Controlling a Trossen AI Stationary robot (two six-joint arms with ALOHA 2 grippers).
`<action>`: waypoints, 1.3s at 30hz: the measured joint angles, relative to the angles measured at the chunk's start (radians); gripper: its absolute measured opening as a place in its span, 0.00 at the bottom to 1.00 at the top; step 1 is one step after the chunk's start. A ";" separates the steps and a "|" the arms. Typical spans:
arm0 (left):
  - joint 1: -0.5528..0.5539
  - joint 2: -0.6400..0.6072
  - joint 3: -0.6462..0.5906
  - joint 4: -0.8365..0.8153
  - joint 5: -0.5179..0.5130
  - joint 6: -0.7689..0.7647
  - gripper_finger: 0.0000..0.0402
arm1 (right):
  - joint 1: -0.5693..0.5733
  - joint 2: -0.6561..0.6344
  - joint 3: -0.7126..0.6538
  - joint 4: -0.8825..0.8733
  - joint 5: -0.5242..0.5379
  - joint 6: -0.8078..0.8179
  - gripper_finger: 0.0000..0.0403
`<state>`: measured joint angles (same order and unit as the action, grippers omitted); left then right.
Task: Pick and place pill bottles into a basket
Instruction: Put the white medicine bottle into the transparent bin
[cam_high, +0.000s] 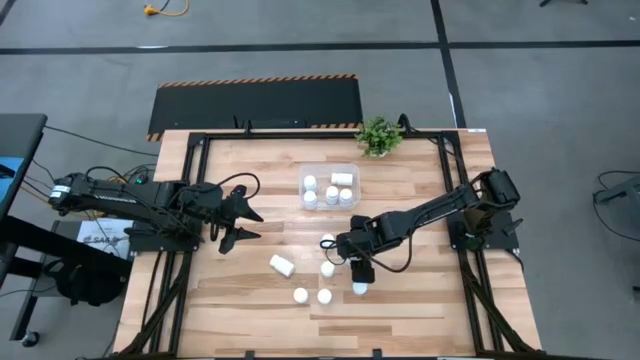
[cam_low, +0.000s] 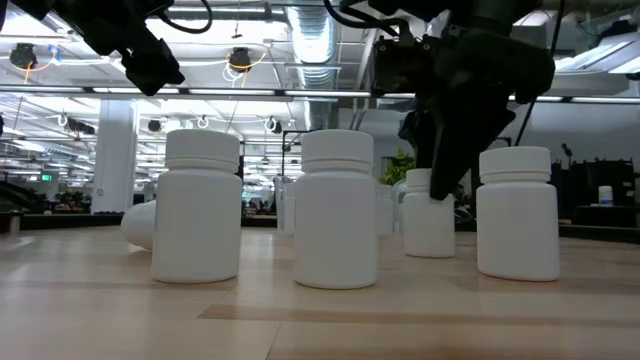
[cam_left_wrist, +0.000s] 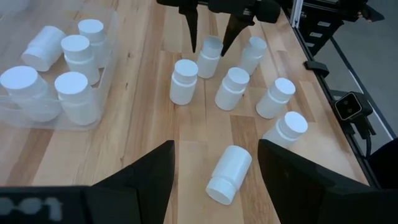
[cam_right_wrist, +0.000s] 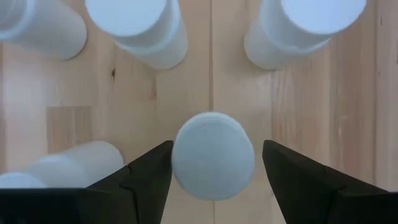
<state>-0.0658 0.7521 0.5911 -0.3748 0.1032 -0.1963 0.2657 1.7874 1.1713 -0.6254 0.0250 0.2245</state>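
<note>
As I held my right gripper (cam_right_wrist: 211, 171) over the cluster of loose pill bottles (cam_high: 325, 270) on the table (cam_high: 420, 310), one upright bottle (cam_right_wrist: 212, 163) stood between my spread fingers (cam_right_wrist: 146, 180), its cap facing my wrist camera. Neither finger was seen touching it; a gap remained on each side. From the left wrist view, my right fingertips (cam_left_wrist: 193, 31) straddled that same bottle (cam_left_wrist: 209, 56), which stood upright on the wood.

Around it, I counted further upright bottles: two near it (cam_left_wrist: 184, 81) (cam_left_wrist: 231, 88), others beyond (cam_left_wrist: 274, 98) (cam_left_wrist: 250, 55), and one lying on its side (cam_high: 282, 265) toward my left arm. From table height, three upright bottles (cam_low: 198, 205) (cam_low: 336, 210) (cam_low: 518, 212) stood in the foreground, well apart from one another.

The basket (cam_high: 352, 170) sat toward the far edge of the table, near the potted plant (cam_high: 378, 136). It held five bottles (cam_high: 343, 179), four upright and one on its side.

My left gripper (cam_high: 243, 222) hung over the table's left side, well apart from the basket and the loose bottles, its fingers (cam_left_wrist: 143, 180) wide and holding nothing.
</note>
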 joint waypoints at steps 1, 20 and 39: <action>0.000 0.000 0.000 0.000 -0.004 -0.001 0.54 | 0.000 0.000 0.000 0.005 0.000 0.000 0.59; 0.000 0.000 0.000 0.000 -0.011 -0.010 0.54 | 0.000 -0.002 0.027 -0.025 -0.029 0.011 0.40; 0.000 0.000 0.000 0.000 -0.040 -0.010 0.54 | -0.247 -0.002 0.441 -0.397 -0.024 -0.233 0.41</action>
<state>-0.0658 0.7521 0.5911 -0.3748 0.0631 -0.2066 0.0188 1.7855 1.6125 -1.0225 0.0008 -0.0087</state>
